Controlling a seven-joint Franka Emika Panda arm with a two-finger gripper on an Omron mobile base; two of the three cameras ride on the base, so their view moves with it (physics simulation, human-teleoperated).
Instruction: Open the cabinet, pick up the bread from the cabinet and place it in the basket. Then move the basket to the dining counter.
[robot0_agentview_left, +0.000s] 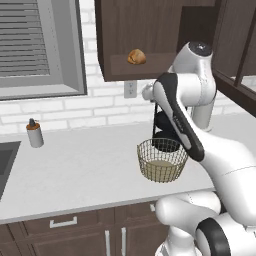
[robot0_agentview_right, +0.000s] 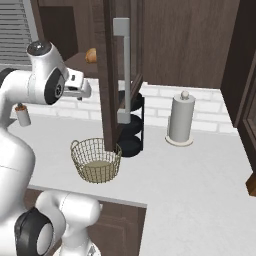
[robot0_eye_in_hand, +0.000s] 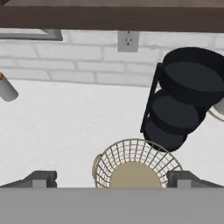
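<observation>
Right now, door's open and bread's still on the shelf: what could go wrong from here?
1. The bread sits high in the cabinet, while the open gripper points down at the basket; the long reach up could clip the shelf edge.
2. The open door hangs right over the basket and may block the path.
3. The black pan rack stands close behind the basket, so it could be knocked.

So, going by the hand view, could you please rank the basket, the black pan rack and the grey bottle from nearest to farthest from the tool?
1. The basket, directly below the open tool, between its tips.
2. The black pan rack, behind the basket, to the right.
3. The grey bottle, far left on the worktop.
</observation>
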